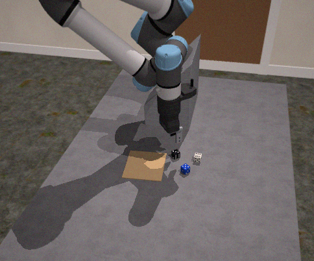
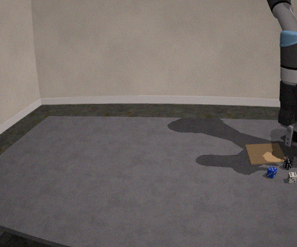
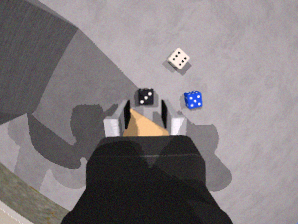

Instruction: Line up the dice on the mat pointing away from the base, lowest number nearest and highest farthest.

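Note:
My gripper (image 1: pixel 176 137) (image 2: pixel 293 139) (image 3: pixel 145 108) is open and empty, pointing down above the table close to the black die. The black die (image 1: pixel 176 154) (image 2: pixel 288 164) (image 3: pixel 146 96) shows 3 on top and stands just off the mat's edge. The blue die (image 1: pixel 185 169) (image 2: pixel 272 172) (image 3: pixel 193 99) shows 5 on top. The white die (image 1: pixel 197 157) (image 2: pixel 292 177) (image 3: pixel 179 58) shows 6 on top. All three dice are on the table beside the tan mat (image 1: pixel 139 171) (image 2: pixel 255 156) (image 3: pixel 145 128), which lies flat and bears no die.
The grey table (image 1: pixel 236 195) (image 2: pixel 122 184) carries the dice and mat. A tall grey panel (image 1: pixel 191 68) stands behind the gripper, near the arm. Shadows of the arm fall across part of the mat and the table beside it.

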Motion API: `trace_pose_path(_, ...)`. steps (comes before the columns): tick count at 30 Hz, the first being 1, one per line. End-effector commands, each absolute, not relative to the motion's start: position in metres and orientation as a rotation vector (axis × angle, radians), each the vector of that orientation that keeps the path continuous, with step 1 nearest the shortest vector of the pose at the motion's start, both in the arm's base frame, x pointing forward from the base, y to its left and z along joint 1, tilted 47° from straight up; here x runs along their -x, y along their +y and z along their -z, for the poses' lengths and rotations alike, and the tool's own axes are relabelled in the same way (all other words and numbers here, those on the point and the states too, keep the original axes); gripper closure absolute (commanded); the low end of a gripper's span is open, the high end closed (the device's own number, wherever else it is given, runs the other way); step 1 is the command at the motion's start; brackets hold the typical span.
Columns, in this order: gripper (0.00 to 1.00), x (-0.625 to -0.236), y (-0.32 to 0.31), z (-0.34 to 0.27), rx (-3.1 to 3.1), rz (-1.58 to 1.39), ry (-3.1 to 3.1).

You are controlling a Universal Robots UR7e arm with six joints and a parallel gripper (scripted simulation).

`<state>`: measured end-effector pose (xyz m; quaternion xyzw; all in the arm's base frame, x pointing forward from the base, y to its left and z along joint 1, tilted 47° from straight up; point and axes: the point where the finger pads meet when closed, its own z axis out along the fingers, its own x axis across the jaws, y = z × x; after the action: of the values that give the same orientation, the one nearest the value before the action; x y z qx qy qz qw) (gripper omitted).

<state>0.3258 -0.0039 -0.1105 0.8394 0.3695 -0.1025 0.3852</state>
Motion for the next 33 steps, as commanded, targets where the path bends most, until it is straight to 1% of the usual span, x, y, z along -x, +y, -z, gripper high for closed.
trace_pose_path(1, 0.21, -0.326, -0.004, 0.111, -2.137, 0.262, 0.942)
trace_pose_path(33, 0.21, -0.331, -0.026, 0.131, -2.139, 0.259, 0.941)
